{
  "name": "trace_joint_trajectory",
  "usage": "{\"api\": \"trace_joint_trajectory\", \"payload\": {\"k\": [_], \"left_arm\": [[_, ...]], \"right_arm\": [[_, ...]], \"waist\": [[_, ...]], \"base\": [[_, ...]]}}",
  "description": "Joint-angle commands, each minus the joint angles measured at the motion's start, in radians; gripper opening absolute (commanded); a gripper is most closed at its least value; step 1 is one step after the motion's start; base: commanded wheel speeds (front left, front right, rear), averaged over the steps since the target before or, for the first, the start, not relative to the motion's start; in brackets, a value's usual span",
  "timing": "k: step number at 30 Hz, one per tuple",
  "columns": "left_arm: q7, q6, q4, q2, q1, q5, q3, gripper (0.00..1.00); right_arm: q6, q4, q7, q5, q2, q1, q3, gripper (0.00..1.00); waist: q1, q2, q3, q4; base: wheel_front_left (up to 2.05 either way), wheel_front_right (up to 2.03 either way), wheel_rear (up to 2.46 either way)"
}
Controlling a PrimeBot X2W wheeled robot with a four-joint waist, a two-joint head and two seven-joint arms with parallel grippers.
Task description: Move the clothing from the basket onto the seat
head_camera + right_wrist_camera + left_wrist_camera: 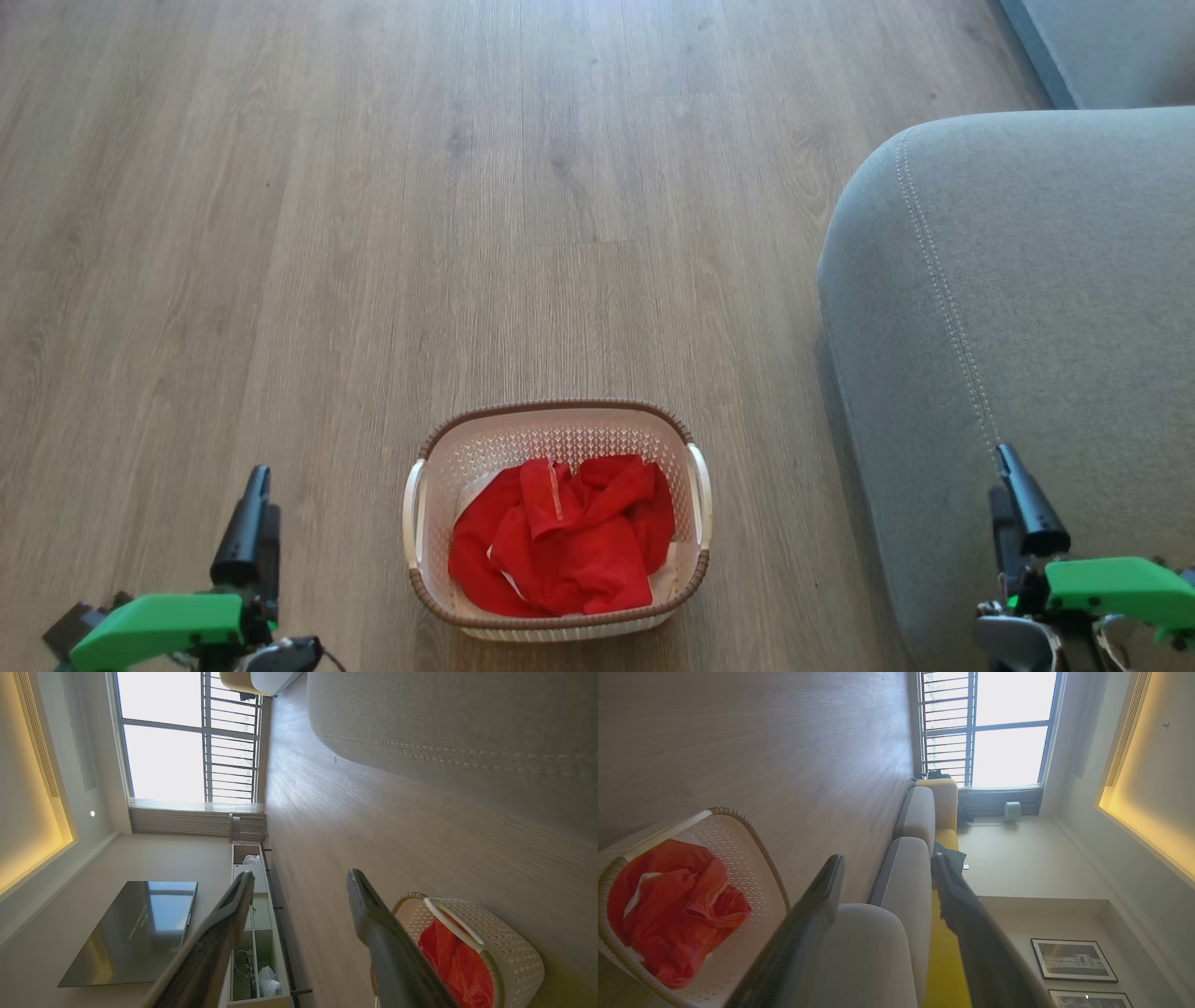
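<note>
The cream-white basket [560, 409] with a brown rim stands on the floor, low in the middle of the head view. The bright red clothing [565, 546] lies crumpled inside it. The grey seat [1046, 308] rises just right of the basket. My left gripper [257, 478] hovers left of the basket, and my right gripper [1008, 459] hangs over the seat's left side. Both point away from me. In the left wrist view the left gripper [887, 863] is open and empty, with the basket [738, 826] and clothing [672, 905] beside it. The right gripper [300, 877] is open and empty too, near the basket [504, 942].
Wooden floor [467, 187] stretches ahead and to the left of the basket. Further sofa cushions [920, 812] run toward a bright window [1008, 728]. A television [135, 933] and a low cabinet [254, 933] stand along the opposite wall.
</note>
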Motion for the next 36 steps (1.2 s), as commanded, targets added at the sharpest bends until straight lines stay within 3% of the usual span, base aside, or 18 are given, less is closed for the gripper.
{"api": "trace_joint_trajectory", "payload": {"k": [1,19,36], "left_arm": [[-0.011,-0.001,-0.041,0.006,-0.049,0.019,0.025,1.00],[-0.064,0.008,-0.179,0.008,-0.083,0.230,0.077,1.00],[-0.114,0.196,-0.375,0.010,-0.088,0.600,-0.065,1.00]], "right_arm": [[0.000,-0.043,-0.011,-0.027,-0.006,-0.061,-0.009,1.00],[0.000,-0.150,-0.064,-0.276,-0.007,-0.110,-0.030,1.00],[0.000,-0.284,-0.114,-0.616,-0.008,-0.133,0.030,1.00]], "waist": [[0.0000,0.0000,0.000,0.000],[0.0000,0.0000,0.002,0.003],[0.0000,0.0000,0.011,0.003]], "base": [[0.00,0.00,0.00],[0.00,0.00,0.00],[0.00,0.00,0.00]]}}
